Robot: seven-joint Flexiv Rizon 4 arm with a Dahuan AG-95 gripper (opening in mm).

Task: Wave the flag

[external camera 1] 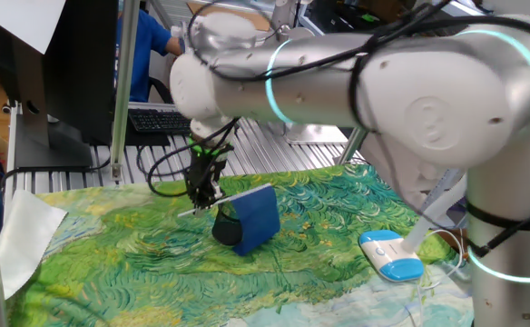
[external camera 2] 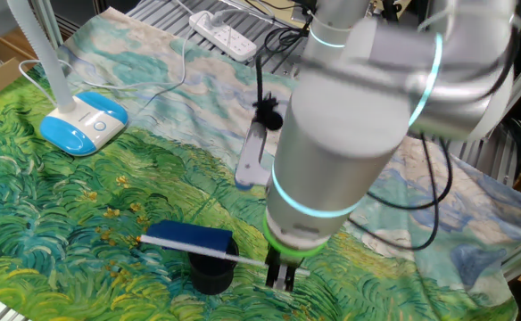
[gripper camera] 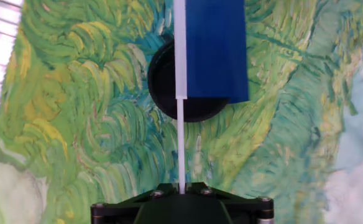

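gripper [external camera 1: 202,195]: clamped on the flag's stick [gripper camera: 180,146], near its bare end
flag [external camera 1: 256,218]: held level above the counter [external camera 1: 111,254], blue cloth over the cup
cup [external camera 2: 211,267]: black, standing on the counter under the cloth

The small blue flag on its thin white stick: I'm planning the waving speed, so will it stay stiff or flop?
The small blue flag on its thin white stick is probably very light. The stick looks slender, so it may whip a little. The two-finger gripper pinches only its end, so fast swings might make it pivot or slip.
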